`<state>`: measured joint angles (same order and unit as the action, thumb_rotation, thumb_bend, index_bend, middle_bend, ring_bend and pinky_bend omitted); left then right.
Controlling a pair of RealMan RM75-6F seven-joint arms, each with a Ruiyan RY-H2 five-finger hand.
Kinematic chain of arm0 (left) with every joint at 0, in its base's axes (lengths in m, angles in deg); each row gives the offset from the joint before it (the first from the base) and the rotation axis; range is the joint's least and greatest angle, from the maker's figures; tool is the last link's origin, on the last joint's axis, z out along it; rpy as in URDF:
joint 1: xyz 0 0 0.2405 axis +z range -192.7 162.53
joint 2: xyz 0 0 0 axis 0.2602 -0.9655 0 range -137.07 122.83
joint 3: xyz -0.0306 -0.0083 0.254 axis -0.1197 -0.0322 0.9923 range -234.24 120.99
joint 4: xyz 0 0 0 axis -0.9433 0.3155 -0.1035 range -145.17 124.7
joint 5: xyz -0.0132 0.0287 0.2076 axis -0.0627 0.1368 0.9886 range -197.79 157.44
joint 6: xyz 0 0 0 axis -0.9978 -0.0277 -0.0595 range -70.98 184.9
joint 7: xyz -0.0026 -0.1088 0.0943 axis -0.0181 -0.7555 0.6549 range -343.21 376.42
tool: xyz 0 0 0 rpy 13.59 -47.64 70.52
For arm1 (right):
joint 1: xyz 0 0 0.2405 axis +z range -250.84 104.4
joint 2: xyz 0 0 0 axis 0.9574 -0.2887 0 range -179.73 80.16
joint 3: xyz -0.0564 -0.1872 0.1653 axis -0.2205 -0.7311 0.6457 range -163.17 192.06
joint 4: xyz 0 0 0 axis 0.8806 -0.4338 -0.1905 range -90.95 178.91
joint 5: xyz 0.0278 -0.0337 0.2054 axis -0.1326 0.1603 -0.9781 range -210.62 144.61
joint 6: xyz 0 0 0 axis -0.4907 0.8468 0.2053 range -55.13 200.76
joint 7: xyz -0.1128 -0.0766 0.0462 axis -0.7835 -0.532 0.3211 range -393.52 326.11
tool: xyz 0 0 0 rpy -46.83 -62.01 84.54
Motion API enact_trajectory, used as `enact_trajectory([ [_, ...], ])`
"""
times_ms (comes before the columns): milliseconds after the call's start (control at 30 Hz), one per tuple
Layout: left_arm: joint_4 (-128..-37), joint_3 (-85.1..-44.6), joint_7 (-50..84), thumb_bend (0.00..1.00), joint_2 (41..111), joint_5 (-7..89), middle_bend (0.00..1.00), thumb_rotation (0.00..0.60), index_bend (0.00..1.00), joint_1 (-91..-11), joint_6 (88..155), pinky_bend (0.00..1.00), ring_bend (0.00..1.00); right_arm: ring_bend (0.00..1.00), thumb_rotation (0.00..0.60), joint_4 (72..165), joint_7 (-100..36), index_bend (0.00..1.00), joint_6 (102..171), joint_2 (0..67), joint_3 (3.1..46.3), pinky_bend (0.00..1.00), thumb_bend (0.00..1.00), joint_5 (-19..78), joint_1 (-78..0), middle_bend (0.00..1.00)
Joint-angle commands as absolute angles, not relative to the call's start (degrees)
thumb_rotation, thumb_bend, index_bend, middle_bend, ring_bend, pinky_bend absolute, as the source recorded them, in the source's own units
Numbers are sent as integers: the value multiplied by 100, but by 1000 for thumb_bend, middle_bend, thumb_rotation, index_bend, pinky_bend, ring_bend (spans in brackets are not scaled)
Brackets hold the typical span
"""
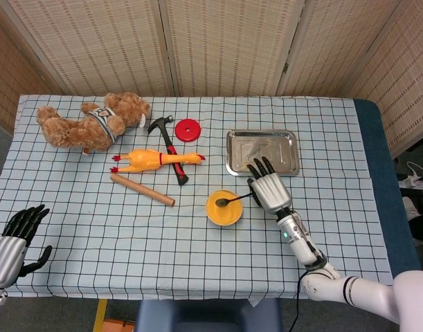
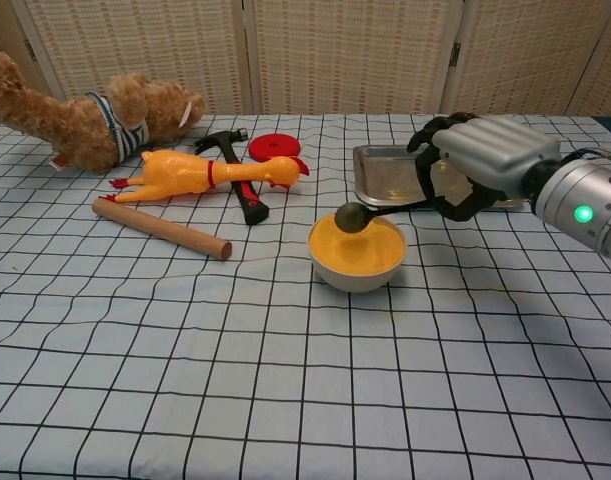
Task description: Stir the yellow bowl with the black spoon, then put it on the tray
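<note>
I've got the slim black spoon (image 2: 377, 211) pinched in my right hand (image 2: 482, 160), fingers curled around the far end of its handle, and the spoon's round head sits just above the rim of the small yellow bowl (image 2: 357, 250), over its far side. From the head view the spoon (image 1: 232, 200) reaches out from my right hand (image 1: 268, 189) to the left, its head over the bowl (image 1: 223, 207). The handle runs nearly level, tilting a touch down toward the bowl. The bowl sits on the checked tablecloth (image 2: 285, 380) just left of my hand, below and in front of my knuckles.

Right behind my hand lies the shiny rectangular metal tray (image 1: 261, 152); in the chest view its near edge (image 2: 385, 180) shows just beyond my fingers, partly hidden by them.

Further left, well apart from my hand: the hammer with the red and black handle (image 1: 168, 146) lying under the yellow rubber chicken (image 1: 152, 159), the flat red disc (image 1: 187, 128) beyond them, and the plain wooden rolling-pin stick (image 1: 142, 189) lying slantwise nearer to me. Beyond those, at the far left, the brown teddy bear in a striped top (image 1: 86, 123) lies on its side.

My left hand (image 1: 10, 242) hangs at the near left corner of the table, far from everything, fingers spread and holding nothing.
</note>
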<state>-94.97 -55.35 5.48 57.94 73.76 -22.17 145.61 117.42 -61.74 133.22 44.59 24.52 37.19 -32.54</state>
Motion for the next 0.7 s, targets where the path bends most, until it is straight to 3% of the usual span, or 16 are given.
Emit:
enact_trajectory([
  [33,-9644,-5647,622,423,5744,7293,0,600,0,-2352,14369,73,0,0,600,11620,-6143,860,13403,4473,2590,50,551,3616,-3251,151],
  [233,-9685,-5639,652,424,5717,7251,0,600,0,-2387,14252,73,0,0,600,10416,-6259,859,13381,4869,2834,50,551,3398,-3074,154],
  [567,-9626,-5649,663,424,5767,7208,0,600,0,-2446,14130,73,0,0,600,7487,-5977,843,12247,6254,3509,50,552,2680,-2087,162],
  [700,-9608,-5650,634,424,5761,7204,0,600,0,-2435,14149,73,0,0,600,6675,-5755,791,11896,6657,3604,50,551,2616,-1819,162],
])
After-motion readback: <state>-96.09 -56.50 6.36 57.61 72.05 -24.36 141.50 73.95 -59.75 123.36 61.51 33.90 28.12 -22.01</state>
